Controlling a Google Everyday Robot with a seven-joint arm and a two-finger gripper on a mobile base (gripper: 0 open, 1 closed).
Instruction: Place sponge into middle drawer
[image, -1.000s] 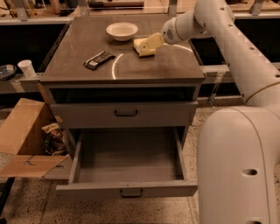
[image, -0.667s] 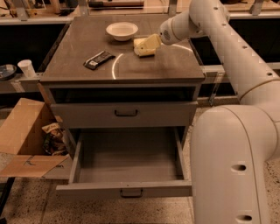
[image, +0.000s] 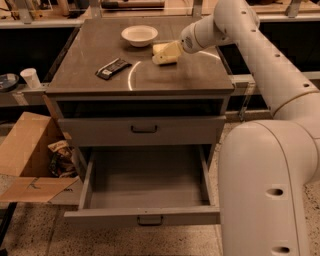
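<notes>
The pale yellow sponge lies on the brown cabinet top, right of the white bowl. My gripper reaches in from the right and is at the sponge, touching or right over its right end. The middle drawer is pulled wide open below, with a bare grey tray inside and its front panel with a small bar handle toward the camera. My arm's white body fills the right side of the view.
A flat black wrapped bar lies on the top, left of the sponge. The upper drawer is shut. An open cardboard box stands on the floor to the left, and a paper cup sits on a left shelf.
The arm has shifted a little to the left and the gripper sits slightly lower at the sponge. The sponge has barely moved. The drawer is unchanged.
</notes>
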